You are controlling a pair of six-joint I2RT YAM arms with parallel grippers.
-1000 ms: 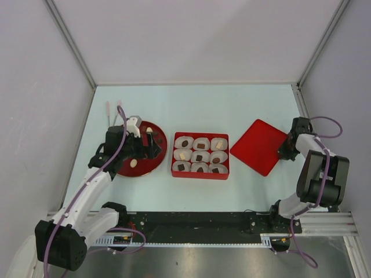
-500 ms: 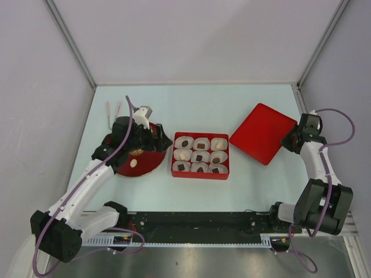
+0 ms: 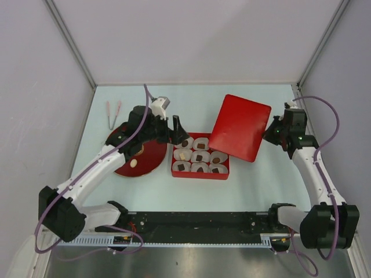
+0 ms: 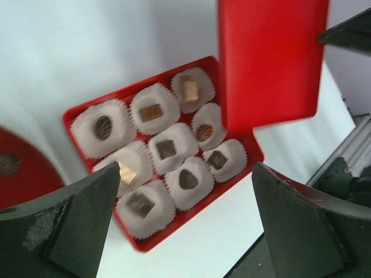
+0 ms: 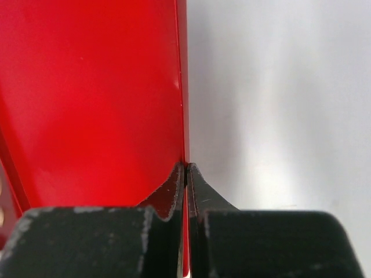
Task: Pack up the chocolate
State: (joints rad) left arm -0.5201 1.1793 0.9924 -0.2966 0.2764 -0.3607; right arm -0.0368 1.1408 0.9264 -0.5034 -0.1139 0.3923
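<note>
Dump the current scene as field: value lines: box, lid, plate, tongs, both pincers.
box: red, open, nine paper cups, a chocolate in each
lid: red, tilted, raised off the table, over the box's far right corner
right pincer: shut on the lid's edge
left pincer: open, empty, above the box
plate: dark red, left of box, a cream chocolate on it
tongs: on table, beyond plate
</note>
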